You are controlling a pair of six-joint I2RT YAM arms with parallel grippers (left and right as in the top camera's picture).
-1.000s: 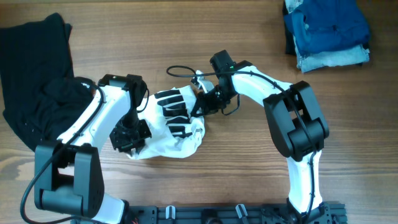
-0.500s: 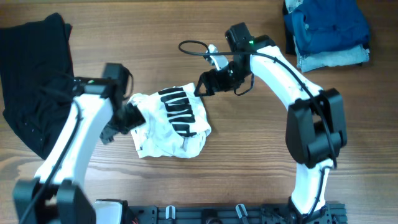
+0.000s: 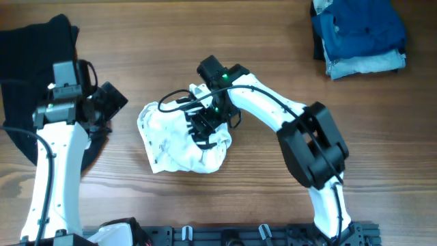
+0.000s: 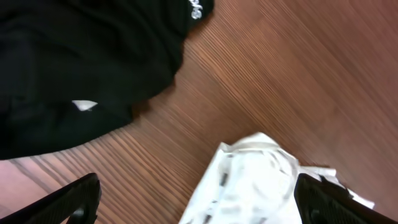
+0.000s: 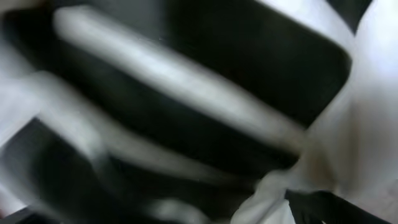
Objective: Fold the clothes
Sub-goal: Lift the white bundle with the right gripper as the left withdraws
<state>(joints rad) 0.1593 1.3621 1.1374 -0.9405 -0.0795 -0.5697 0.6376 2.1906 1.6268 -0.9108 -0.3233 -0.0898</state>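
The clothes, a crumpled white T-shirt [image 3: 174, 140], lie in a heap mid-table. My right gripper [image 3: 203, 126] hangs low over the heap's right part and covers most of the black-striped print. In the right wrist view that print [image 5: 186, 106] fills the frame, blurred and very close; one fingertip [image 5: 329, 208] shows at the lower right and the jaws stand wide apart, holding nothing. My left gripper [image 3: 109, 102] is to the left of the shirt, apart from it. Its fingers [image 4: 74, 199] are spread wide, with the shirt's edge [image 4: 249, 180] showing between them.
A black garment [image 3: 34, 82] is spread over the table's left side, partly under my left arm, and fills the upper left [image 4: 74, 62] of the left wrist view. Folded dark blue and pale blue garments [image 3: 358, 34] lie at the far right corner. A black cable [image 3: 174, 102] loops over the shirt.
Both grippers have opened and let go of the shirt. My left arm drew back leftward toward the black garment. My right arm swung from behind the shirt down onto its print.
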